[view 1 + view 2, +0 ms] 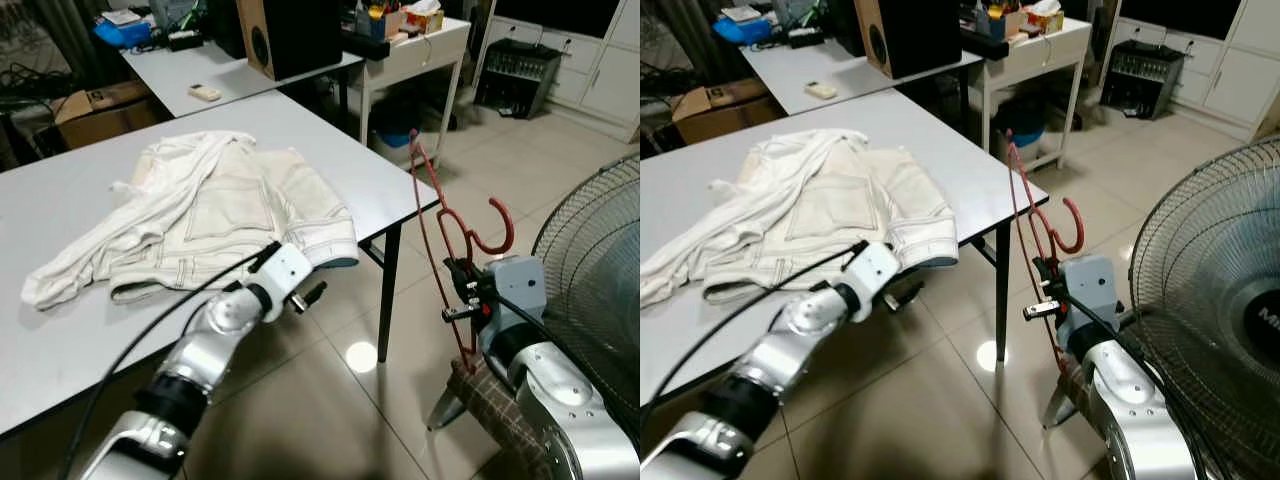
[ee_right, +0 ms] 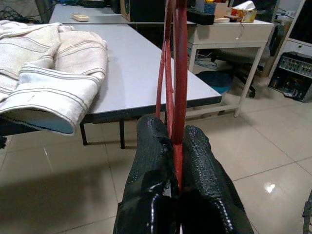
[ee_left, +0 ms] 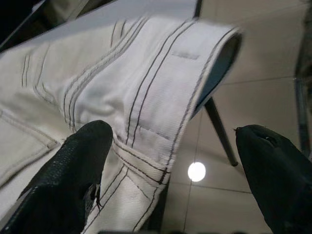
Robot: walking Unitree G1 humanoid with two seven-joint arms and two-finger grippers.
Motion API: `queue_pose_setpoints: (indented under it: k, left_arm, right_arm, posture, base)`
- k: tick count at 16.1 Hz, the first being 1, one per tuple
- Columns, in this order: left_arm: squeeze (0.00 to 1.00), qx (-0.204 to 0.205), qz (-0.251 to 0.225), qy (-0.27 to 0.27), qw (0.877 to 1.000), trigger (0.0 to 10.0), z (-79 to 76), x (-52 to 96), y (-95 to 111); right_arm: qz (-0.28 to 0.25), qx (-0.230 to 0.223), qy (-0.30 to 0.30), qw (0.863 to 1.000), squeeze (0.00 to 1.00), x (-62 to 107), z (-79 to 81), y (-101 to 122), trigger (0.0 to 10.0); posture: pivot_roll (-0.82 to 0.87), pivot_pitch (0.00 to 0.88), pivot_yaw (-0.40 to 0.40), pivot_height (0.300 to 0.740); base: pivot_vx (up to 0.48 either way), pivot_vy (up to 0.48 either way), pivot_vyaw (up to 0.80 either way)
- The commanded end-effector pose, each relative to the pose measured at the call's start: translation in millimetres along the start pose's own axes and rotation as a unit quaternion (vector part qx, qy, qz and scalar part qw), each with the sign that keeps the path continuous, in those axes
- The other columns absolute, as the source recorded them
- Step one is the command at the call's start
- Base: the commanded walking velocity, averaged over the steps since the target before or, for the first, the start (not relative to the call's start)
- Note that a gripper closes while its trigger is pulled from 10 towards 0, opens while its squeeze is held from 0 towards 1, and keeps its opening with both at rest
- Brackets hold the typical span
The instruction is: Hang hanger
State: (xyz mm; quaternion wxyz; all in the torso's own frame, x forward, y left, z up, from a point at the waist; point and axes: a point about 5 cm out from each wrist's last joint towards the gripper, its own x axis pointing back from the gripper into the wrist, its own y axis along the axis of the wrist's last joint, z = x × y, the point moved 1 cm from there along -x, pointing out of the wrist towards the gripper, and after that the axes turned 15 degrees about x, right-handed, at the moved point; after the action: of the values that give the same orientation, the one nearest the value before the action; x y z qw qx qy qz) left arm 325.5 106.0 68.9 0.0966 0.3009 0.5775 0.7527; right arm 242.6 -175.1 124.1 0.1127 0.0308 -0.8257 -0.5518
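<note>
A grey table lies ahead of both grippers, with a fan just to the outer side of the right gripper. A white garment is spread on the table, its banded hem overhanging the near edge directly before the left gripper. That gripper is held at the table's edge with its fingers spread wide, one of them over the outer face of the garment and the other clear of it out over the floor; nothing is gripped. The red hanger is held upright, off the table's corner, in the right gripper, whose fingers are pressed together on its thin bar, so that the frame rises above the gripper and the hook curls toward the fan. The step in hand is judged to be the preparing of the garment for the hanger. For the next move, the hem would need to be pinched by the left gripper and lifted, so that the hanger can be brought across and fed into the cloth. No rail is seen.
</note>
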Motion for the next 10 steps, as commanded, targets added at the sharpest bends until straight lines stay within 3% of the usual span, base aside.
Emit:
queue_pose_setpoints:
  k: [1, 2, 3, 10]
  left_arm:
    - [0.00, -0.002, -0.004, 0.043, 0.999, 9.6, 15.4, 1.1, 2]
    - [0.00, -0.001, -0.006, 0.048, 0.999, 9.6, 17.2, 1.2, 3]
    - [0.00, -0.002, -0.029, 0.065, 0.997, 0.0, 25.5, 4.4, 8]
    - [0.00, -0.002, -0.077, 0.077, 0.994, 0.0, 35.0, 6.3, 24]
  right_arm:
    - [-0.008, -0.001, -0.008, 1.000, 0.00, -2.0, -0.8, 4, 10.0]
    - [-0.008, -0.001, -0.008, 1.000, 0.00, -1.8, -1.0, 3, 10.0]
    - [-0.006, -0.002, -0.010, 1.000, 0.00, -0.2, -1.6, 2, 10.0]
    - [-0.005, -0.001, -0.005, 1.000, 0.00, -2.4, -0.6, 1, 10.0]
  posture:
    - [-0.17, 0.000, 0.120, 0.740]
    - [-0.17, 0.000, 0.120, 0.740]
    - [-0.17, 0.000, 0.120, 0.740]
    - [-0.15, 0.000, 0.108, 0.740]
  base:
    - [0.000, 0.000, 0.00]
    - [0.000, 0.000, 0.00]
    - [0.000, 0.000, 0.00]
    - [0.000, 0.000, 0.00]
